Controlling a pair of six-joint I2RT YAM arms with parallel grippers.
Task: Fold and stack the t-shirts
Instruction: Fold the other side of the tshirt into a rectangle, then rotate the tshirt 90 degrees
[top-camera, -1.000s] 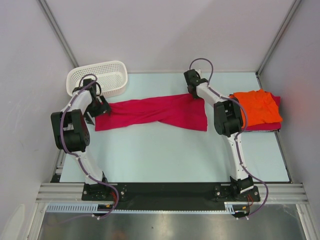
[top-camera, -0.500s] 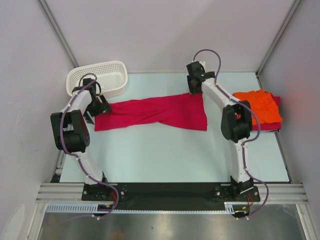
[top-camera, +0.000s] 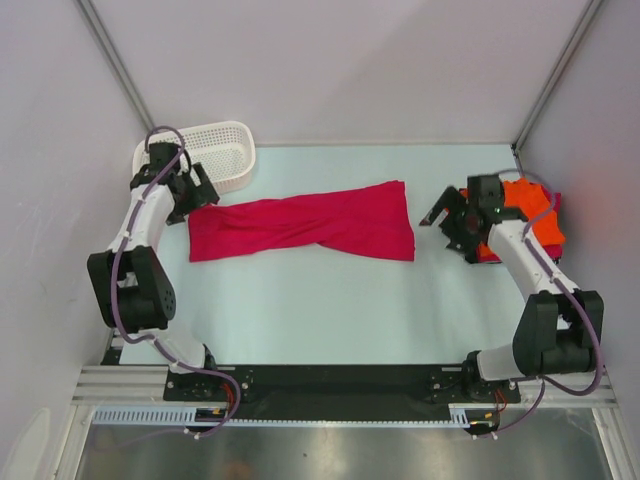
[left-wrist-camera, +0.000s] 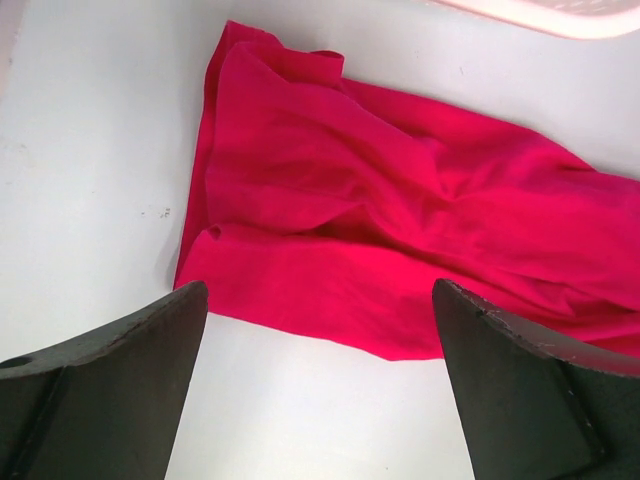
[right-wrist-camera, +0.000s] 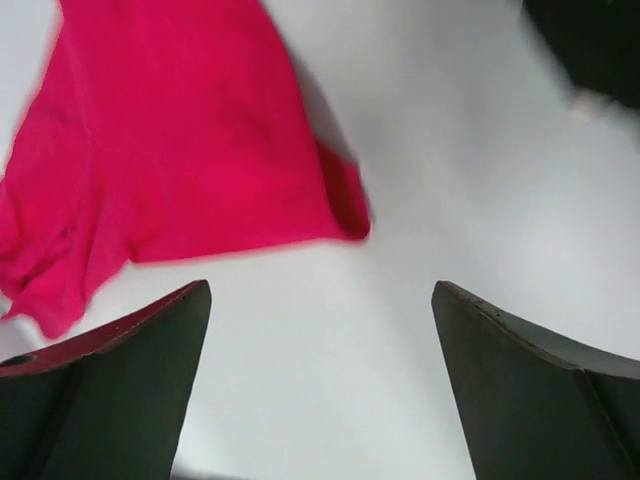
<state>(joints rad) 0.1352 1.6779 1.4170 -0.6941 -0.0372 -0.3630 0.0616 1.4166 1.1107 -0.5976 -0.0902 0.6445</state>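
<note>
crimson t-shirt (top-camera: 305, 222): flat on the table (top-camera: 330, 310), mid-table, laid out as a long band running left-right. Not folded neatly. There's a twist across the middle where the layers cross, with wrinkles along the whole length. The left end is narrower with a straight edge; the right end is wider, its far corner reaching toward the back. Left wrist view shows the left end doubled over, with soft ridges and the lower hem lying clean on the table.

orange t-shirt (top-camera: 535, 200): bunched at the right edge of the table, partly hidden by the right arm. It sits on a second crimson t-shirt (top-camera: 556, 200), of which only a thin edge shows.

left tool (left-wrist-camera: 318, 300): jaws spread wide, nothing in them. It's at the left end of the crimson band, between that end and the white mesh basket (top-camera: 215, 150) in the back-left corner. The shirt's lower edge runs across the gap ahead of the fingers. There's no contact.

right tool (right-wrist-camera: 320, 290): jaws spread wide, empty. It sits between the crimson band's right end and the orange pile, clear of the band. Right wrist view is blurred: the shirt's corner is up and left of the fingers, with bare table between them.
</note>
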